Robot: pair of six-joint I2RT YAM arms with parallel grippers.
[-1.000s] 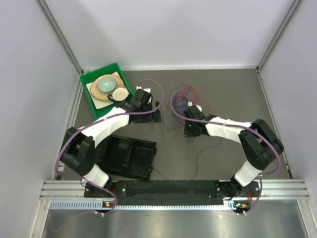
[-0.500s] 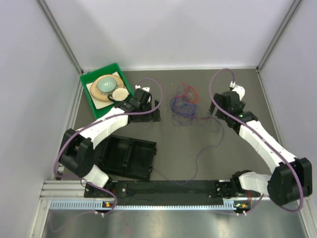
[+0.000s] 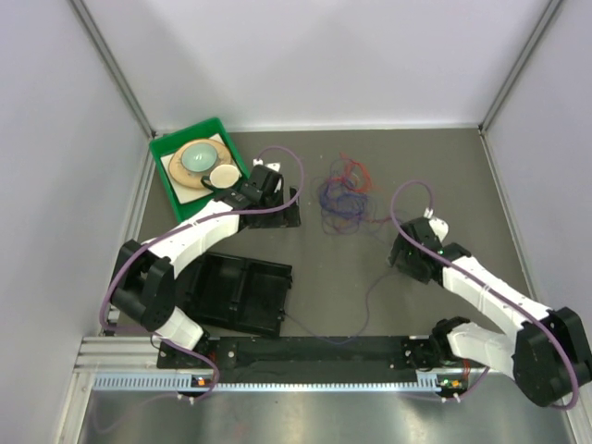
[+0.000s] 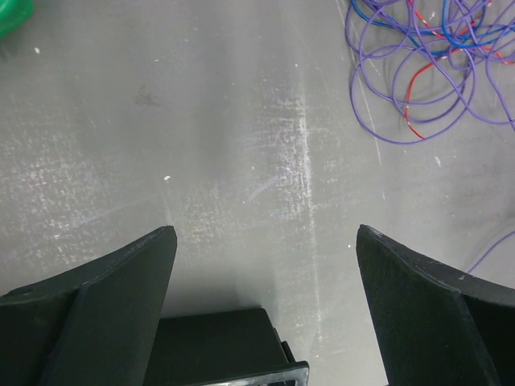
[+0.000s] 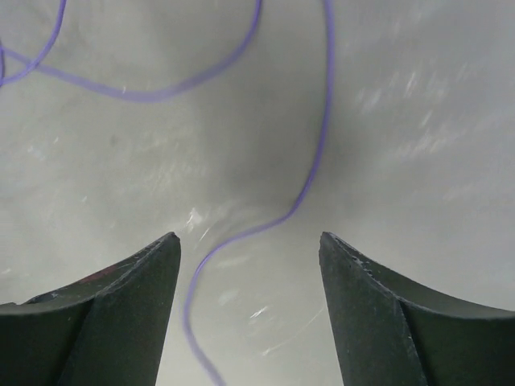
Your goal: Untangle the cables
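One tangle of thin, glossy cables (image 3: 344,196) — red, blue, purple loops — on the matte grey desk (image 3: 435,157). Left fingers (image 4: 105,305) spread wide, empty; right fingers (image 5: 105,310) spread, one purple strand (image 5: 324,121) lying loose between them.

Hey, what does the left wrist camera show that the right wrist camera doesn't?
Only the left wrist view: the cable tangle of purple, blue and red loops, a corner of the green tray, and a black object below the open left gripper.
Only the right wrist view: one loose purple strand lying between the fingers of the open right gripper, ungripped.
Both: the grey table, purple wire, and jaws holding nothing.
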